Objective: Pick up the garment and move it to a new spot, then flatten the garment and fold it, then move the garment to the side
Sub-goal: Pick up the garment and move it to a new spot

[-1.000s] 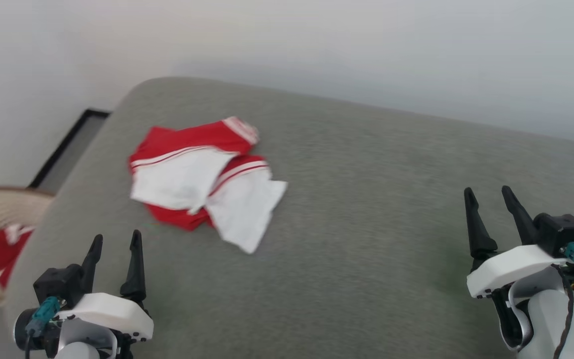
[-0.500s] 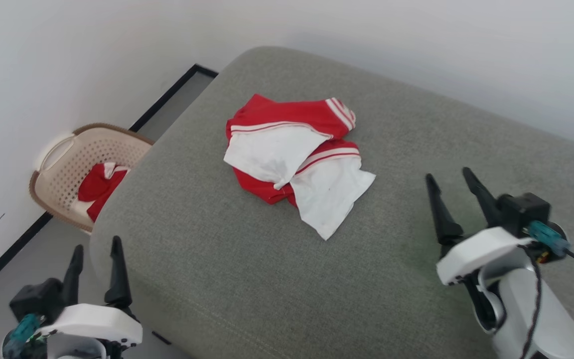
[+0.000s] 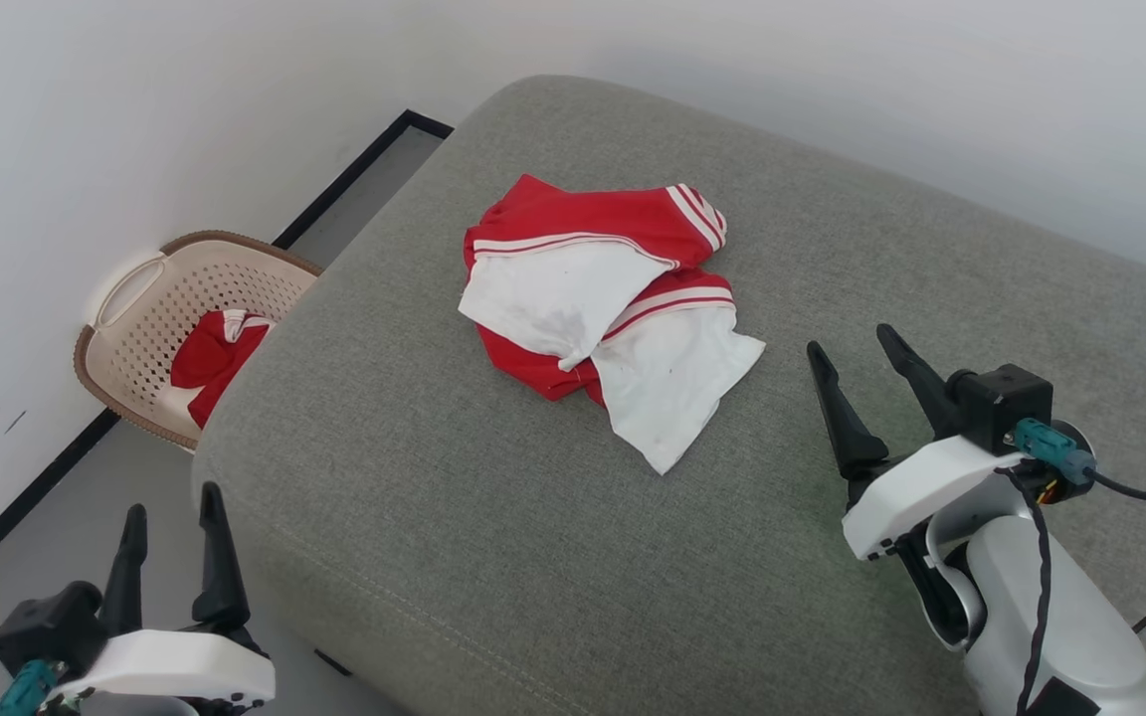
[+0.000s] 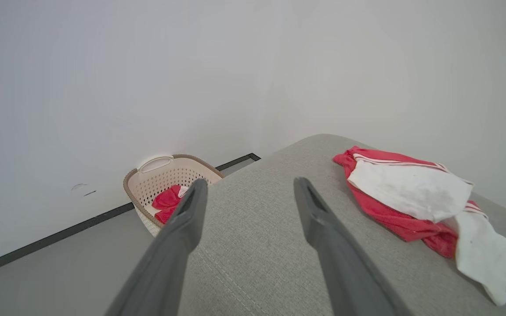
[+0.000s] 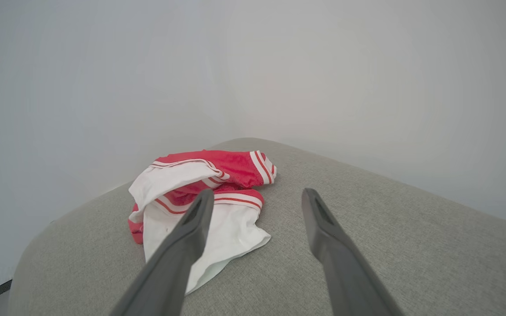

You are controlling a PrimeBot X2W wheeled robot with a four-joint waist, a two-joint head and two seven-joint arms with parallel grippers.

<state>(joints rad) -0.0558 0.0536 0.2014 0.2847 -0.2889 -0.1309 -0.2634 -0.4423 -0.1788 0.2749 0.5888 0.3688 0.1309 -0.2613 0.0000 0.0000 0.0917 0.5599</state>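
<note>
The garment (image 3: 603, 308) lies crumpled in a red and white heap on the grey upholstered surface (image 3: 493, 517), toward its far left part. It also appears at the right of the left wrist view, garment (image 4: 411, 197), and left of centre in the right wrist view, garment (image 5: 209, 193). My left gripper (image 3: 173, 502) hangs open off the near left corner of the surface, above the floor. To the right of the heap, my right gripper (image 3: 852, 343) stands open over the cushion, a short gap from the fabric. Both hold nothing.
A beige perforated laundry basket (image 3: 150, 298) stands on the floor left of the surface, with another red and white cloth (image 3: 215, 353) inside; basket (image 4: 165, 173) also shows ahead of the left fingers. White walls close the back and left. Grey floor (image 3: 56, 537) lies at the left.
The head camera has swung left and down, bringing the basket and floor into view. The garment lies the same way. Both grippers stay open.
</note>
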